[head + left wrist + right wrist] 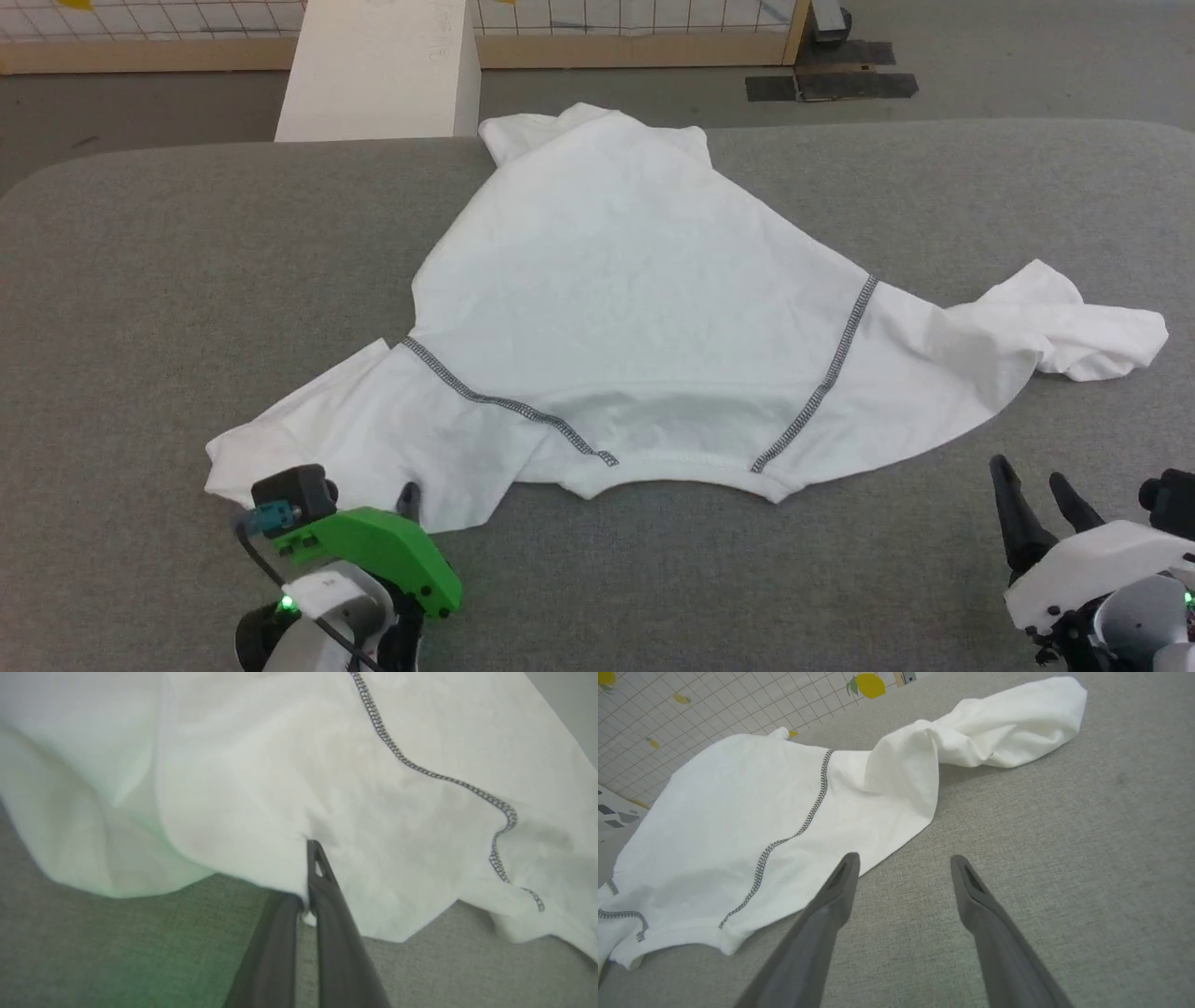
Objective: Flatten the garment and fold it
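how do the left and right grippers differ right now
The left gripper is shut, pinching a sleeve edge of the garment; the right gripper is open and holds nothing. The left gripper touches fabric; the right gripper stands apart from it, over the grey table. Both have long dark fingers.

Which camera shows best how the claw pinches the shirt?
The left wrist view: up close, the left gripper is shut on the garment edge. The head view hides most of that behind the green mount. The right wrist view shows the garment's other sleeve.
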Controlling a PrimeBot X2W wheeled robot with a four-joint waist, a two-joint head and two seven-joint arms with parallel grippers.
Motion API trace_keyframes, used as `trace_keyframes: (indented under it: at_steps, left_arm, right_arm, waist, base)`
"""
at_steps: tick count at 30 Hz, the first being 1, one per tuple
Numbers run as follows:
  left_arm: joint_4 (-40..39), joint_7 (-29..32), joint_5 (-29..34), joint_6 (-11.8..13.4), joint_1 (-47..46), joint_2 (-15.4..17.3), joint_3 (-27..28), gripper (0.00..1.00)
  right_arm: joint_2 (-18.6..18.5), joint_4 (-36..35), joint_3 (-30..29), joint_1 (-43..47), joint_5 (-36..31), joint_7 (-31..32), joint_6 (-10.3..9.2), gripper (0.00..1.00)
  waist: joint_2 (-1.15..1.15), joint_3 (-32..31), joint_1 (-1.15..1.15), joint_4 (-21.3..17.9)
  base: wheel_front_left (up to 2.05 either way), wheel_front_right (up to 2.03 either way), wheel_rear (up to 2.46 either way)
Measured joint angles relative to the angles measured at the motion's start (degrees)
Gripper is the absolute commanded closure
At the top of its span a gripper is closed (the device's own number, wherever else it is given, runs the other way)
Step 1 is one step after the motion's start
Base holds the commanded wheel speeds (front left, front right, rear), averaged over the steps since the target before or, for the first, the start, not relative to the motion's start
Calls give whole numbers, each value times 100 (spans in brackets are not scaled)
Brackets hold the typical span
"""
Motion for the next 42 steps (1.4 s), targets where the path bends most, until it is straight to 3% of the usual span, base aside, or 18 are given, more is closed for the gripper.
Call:
trace_keyframes:
  at_steps: [6,10,15,18,24,26,33,37,42]
  left_arm:
    - [-333,-231,115,-100,125,25,-145,100]
    - [-517,-230,156,-92,168,43,-182,100]
    - [-708,-196,157,-35,172,88,-169,100]
    - [-811,-131,157,-34,167,142,-181,100]
    - [-868,-131,157,-34,151,156,-185,100]
    - [-869,-137,153,-37,135,153,-188,100]
    - [-976,-304,-85,-201,127,101,-77,100]
    - [-1358,-359,-356,-393,-98,94,126,100]
    - [-1907,-127,-464,-557,-921,398,342,100]
  right_arm:
    - [-1,154,-546,-503,-680,1234,0,0]
    - [-2,179,-602,-981,-1076,1833,0,0]
    - [1,424,-511,-1490,-1426,2118,0,0]
    - [0,925,-604,-1808,-1786,2205,0,0]
    - [-36,1281,-414,-2041,-1822,2120,-2,0]
    - [-121,1357,-207,-2103,-1724,2140,-3,100]
    - [3,906,101,-2059,-983,2329,-2,100]
    - [2,102,83,-2072,-135,2432,-2,100]
    - [-23,-858,22,-2221,736,2914,-2,100]
  waist:
    - [0,100,0,61]
    - [0,195,0,112]
    - [0,350,0,152]
    - [0,535,0,214]
    - [0,703,0,291]
    - [0,731,0,293]
    - [0,503,0,222]
    - [0,304,0,213]
    - [0,48,0,250]
  base:
    - [0,0,0]
    - [0,0,0]
    - [0,0,0]
    - [0,0,0]
    - [0,0,0]
    - [0,0,0]
    - [0,0,0]
    - [0,0,0]
    - [0,0,0]
